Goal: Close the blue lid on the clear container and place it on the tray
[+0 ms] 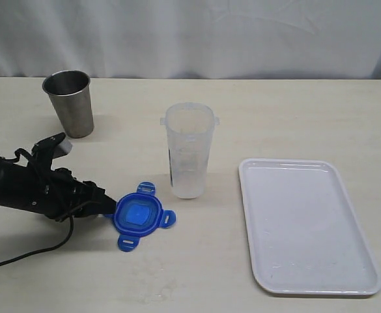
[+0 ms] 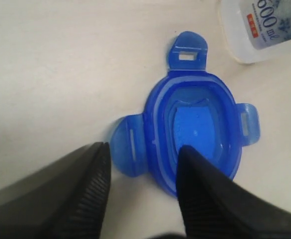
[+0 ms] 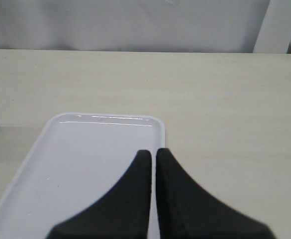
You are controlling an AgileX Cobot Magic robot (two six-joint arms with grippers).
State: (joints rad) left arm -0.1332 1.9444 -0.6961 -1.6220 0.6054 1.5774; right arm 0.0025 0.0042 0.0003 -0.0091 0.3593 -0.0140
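Four snap flaps splayed outward on the rounded-square bright blue plastic lid (image 1: 138, 215), lying hollow side up on the pale tabletop (image 1: 255, 117), just in front and to the left of the tall translucent plastic container (image 1: 189, 151). Left end effector (image 2: 141, 186) parted and straddling the lid's near flap and rim, one finger (image 2: 93, 189) outside the flap, the other over the hollow; not clamped yet, probably lined up for an edge pinch. Container upright and open-mouthed, left of the flat white rectangular plastic tray (image 1: 307, 225), likely kept free for capping. Steel cup (image 1: 69, 103) well behind and left of the container, no part of the job. Right end effector (image 3: 152, 155) clenched on nothing, parked short of the tray.
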